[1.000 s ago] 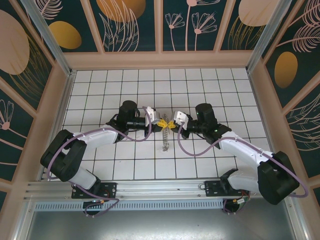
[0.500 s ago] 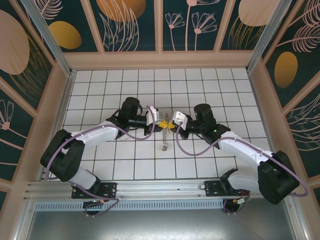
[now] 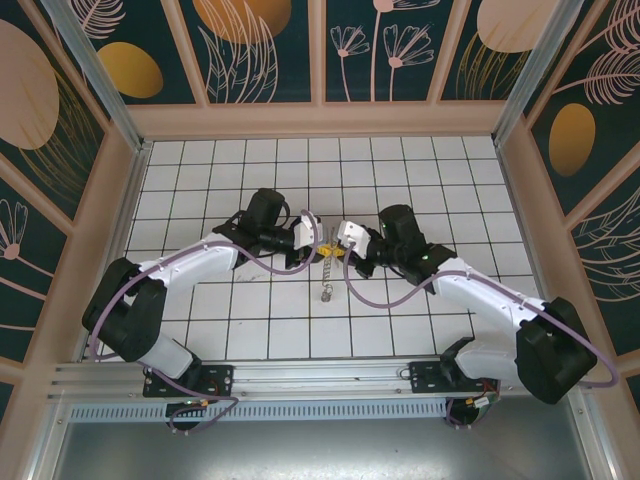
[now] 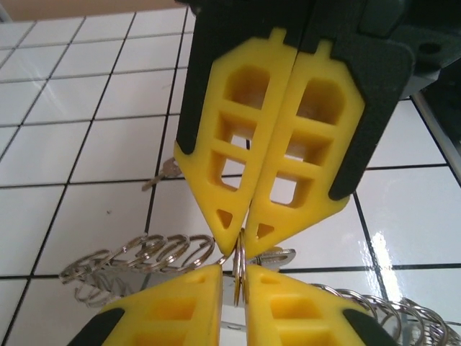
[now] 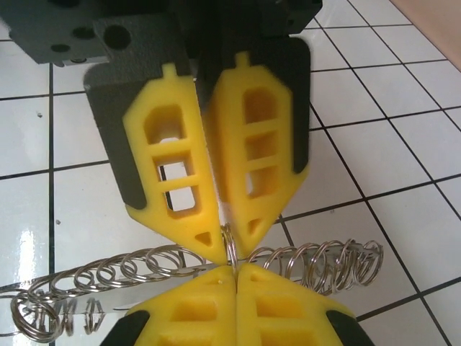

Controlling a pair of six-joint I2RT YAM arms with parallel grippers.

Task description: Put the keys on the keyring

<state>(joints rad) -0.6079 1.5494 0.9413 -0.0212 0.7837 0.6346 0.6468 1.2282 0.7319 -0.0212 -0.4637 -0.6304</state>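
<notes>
The keyring (image 3: pixel 326 275) is a strip edged with many small metal rings; it hangs between the two grippers and trails down onto the tiles. My left gripper (image 3: pixel 318 243) and right gripper (image 3: pixel 341 249) meet tip to tip over the middle of the table. In the left wrist view, my left gripper (image 4: pixel 243 277) is closing on one small ring seen edge-on, and the right gripper (image 4: pixel 245 232) pinches that ring from above. In the right wrist view, my right gripper (image 5: pixel 235 277) is shut on the ring under the left gripper (image 5: pixel 229 246). A flat silver piece (image 4: pixel 279 255) behind the fingers may be one of the keys.
White tiled table (image 3: pixel 200 170) with wooden walls on three sides. The ring rows (image 5: pixel 328 263) spread left and right just below the fingertips. A small metal tip (image 4: pixel 160 175) pokes out behind the right gripper's finger. The arm cables loop near the middle.
Both grippers have drawn closer together, the left moving right and the right moving left. The hanging keyring has shifted slightly left with them.
</notes>
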